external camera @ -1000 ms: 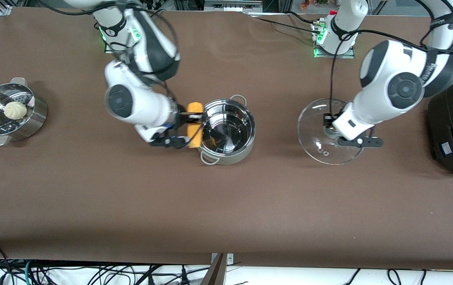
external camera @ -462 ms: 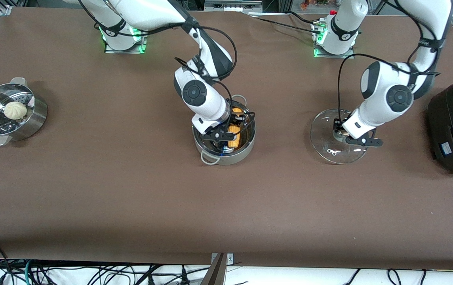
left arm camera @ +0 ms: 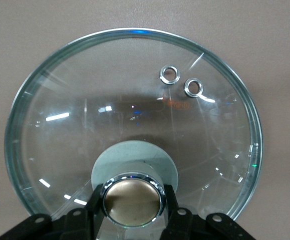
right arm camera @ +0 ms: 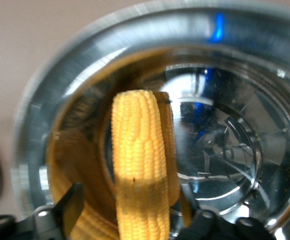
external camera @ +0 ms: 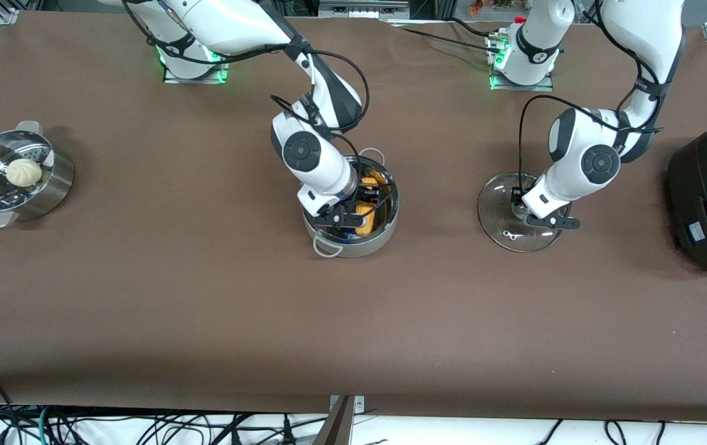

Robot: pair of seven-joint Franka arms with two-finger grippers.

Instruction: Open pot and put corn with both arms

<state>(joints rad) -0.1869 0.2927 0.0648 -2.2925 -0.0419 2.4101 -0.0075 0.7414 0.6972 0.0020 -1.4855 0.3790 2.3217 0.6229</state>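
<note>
Right end effector (external camera: pixel 361 213) is lowered inside the pot (external camera: pixel 384 232) at mid-table and is opening to let go of the corn (external camera: pixel 366 217), seen in the pot in the right wrist view. Left end effector (external camera: pixel 523 210), toward the left arm's end of the table, is clamped on the knob (left arm camera: pixel 133 201) of the glass lid (external camera: pixel 495 219), which sits at or just above the table (external camera: pixel 205 296), well apart from the pot. Judged status: opening is complete; the corn is being released; retracting the right arm and letting go of the lid remain.
</note>
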